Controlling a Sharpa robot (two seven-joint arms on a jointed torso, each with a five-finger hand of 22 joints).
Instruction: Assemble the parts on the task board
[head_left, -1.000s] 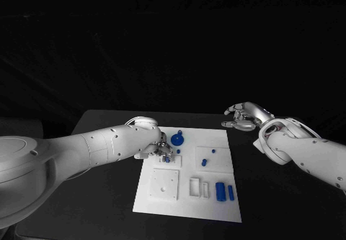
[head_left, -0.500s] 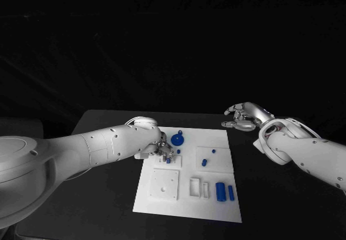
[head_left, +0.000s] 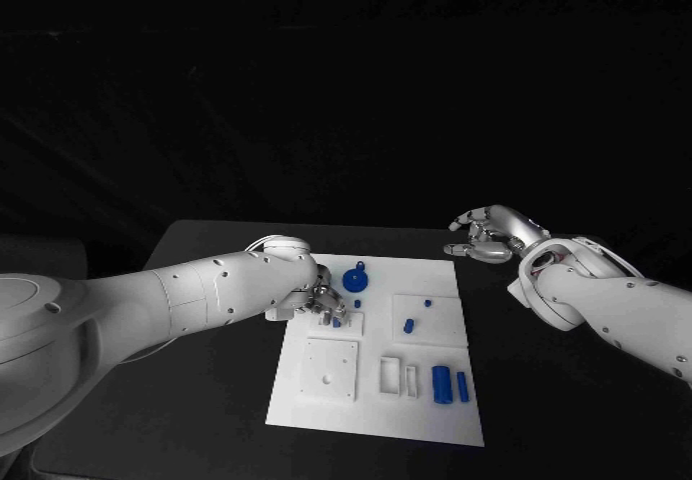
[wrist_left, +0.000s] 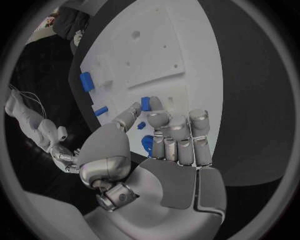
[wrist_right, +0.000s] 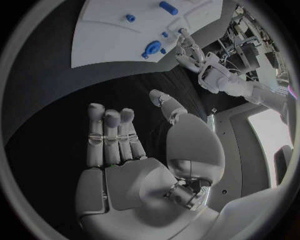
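Note:
The white task board (head_left: 378, 405) lies in the middle of the black table. My left hand (head_left: 317, 300) is over its far left part and has a small blue peg (wrist_left: 145, 103) between thumb and a finger, not gripped, on a small raised square (head_left: 346, 323). A blue round disc with a knob (head_left: 355, 279) stands beside that hand. More blue pegs (head_left: 408, 324) lie mid-board, and two blue cylinders (head_left: 441, 383) lie near the front right. My right hand (head_left: 488, 236) hovers past the board's far right corner, holding nothing, its fingers (wrist_right: 112, 135) apart.
A white raised block (head_left: 330, 368) and a narrow white frame (head_left: 391, 373) sit on the board's near half. Bare black table (head_left: 216, 400) surrounds the board on both sides.
My left hand has shifted slightly up and to the left, with the peg still on the small raised square. The right hand has not moved.

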